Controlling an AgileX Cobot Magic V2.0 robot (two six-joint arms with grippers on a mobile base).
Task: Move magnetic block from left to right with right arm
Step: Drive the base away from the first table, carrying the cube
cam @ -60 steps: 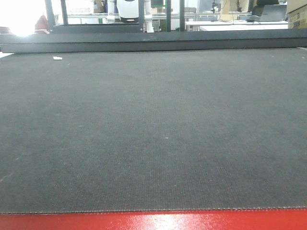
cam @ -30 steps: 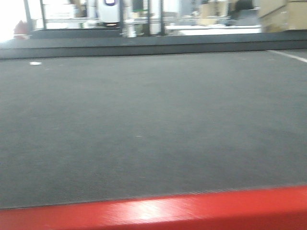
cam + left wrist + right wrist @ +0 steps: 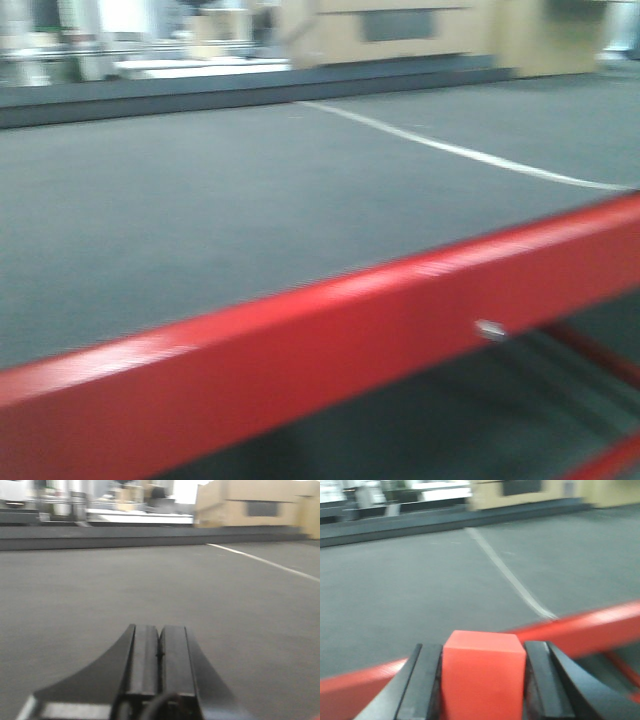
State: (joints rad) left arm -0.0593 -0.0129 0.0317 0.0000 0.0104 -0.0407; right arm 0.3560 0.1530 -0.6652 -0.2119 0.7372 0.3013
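Closest to the right wrist camera, the right gripper was clamped on the magnetic block. The plain matte red cube filled the gap between the two black fingers, with one finger pressed against each side face. Its top face was level and its front face looked towards the lens. Behind the block, a glossy red edge strip slanted across the view. Whether the block hung over the bench or just short of its rim could not be told. Past the strip lay the bench's dark grey matted top, crossed by a thin white line running away from the camera.

At the left wrist camera, the left gripper was pressed together, its fingers touching along a narrow seam with nothing between them. It sat low over the grey top, and the white line was off to its right.

From the front view, the red edge strip rose from lower left to upper right, with a small blurred pale spot on its face. More red bars showed beneath it. At the far side of the bench, well apart from both grippers, stood blurred tan cardboard boxes, with pale shelving beside them.
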